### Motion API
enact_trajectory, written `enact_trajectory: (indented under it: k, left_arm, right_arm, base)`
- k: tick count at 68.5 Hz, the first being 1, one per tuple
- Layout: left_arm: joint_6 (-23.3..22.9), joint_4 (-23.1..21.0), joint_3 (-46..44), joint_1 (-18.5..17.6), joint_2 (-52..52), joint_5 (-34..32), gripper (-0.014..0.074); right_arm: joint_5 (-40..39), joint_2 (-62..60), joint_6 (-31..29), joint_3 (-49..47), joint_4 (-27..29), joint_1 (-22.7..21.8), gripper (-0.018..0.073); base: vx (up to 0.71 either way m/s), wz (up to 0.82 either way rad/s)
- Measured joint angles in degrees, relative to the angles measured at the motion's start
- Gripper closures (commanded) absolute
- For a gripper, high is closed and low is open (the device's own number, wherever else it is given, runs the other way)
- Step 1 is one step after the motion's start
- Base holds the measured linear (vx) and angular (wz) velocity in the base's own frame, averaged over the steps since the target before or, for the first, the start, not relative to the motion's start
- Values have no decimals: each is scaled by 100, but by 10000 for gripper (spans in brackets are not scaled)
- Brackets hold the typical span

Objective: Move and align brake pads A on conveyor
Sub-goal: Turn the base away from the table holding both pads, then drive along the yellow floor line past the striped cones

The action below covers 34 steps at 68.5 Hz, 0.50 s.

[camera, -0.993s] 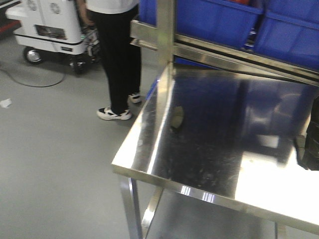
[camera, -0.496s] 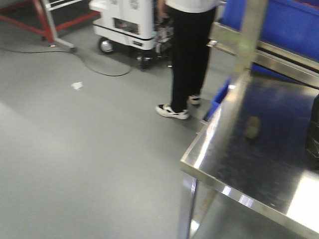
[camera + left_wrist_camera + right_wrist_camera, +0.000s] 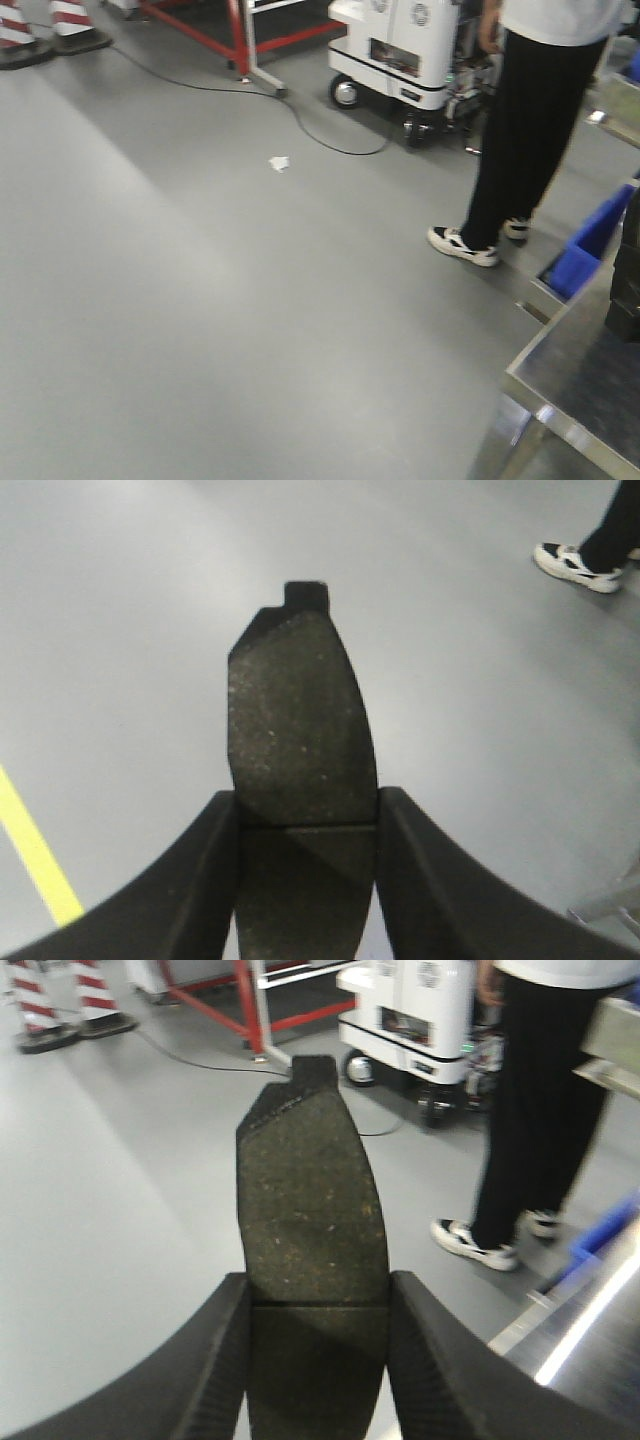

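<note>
My left claw (image 3: 305, 810) is pinching the first brake pad (image 3: 300, 710) by its long edges, one finger (image 3: 200, 880) against each side. The pad is dark grey and speckled, and it points away from my wrist with a small square tab at its far end. It hangs over bare grey floor (image 3: 130, 630). The person's white-and-black sneaker (image 3: 578, 565) shows at the far right, and a yellow floor line (image 3: 35, 860) lies on the side of the pad away from the person.

My right claw (image 3: 315, 1305) is clamped the same way on the second brake pad (image 3: 312, 1190), fingers (image 3: 440, 1360) touching both long edges and the tab end pointing forward. Beyond it, just right of the pad, stands the person (image 3: 540, 1110) in black trousers.

In the front view the person (image 3: 530, 130) stands at the upper right. A white wheeled cart (image 3: 400, 50) sits just behind them. A red frame (image 3: 240, 35) and striped cones (image 3: 50, 25) stand farther off, past the cart. A black cable (image 3: 320, 130) runs across the floor from the frame toward the cart, and a scrap of paper (image 3: 279, 162) lies near the cable. On the person's other side are a blue bin (image 3: 590, 250) and the corner of a stainless steel table (image 3: 560, 385).
</note>
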Motion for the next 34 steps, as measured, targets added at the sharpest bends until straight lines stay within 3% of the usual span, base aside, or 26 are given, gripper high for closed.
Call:
enact_trajectory:
  k: [34]
  left_arm:
    - [0,0,0,0,0,0,461]
  right_arm:
    - [0,0,0,0,0,0,526]
  base:
    - [9,61]
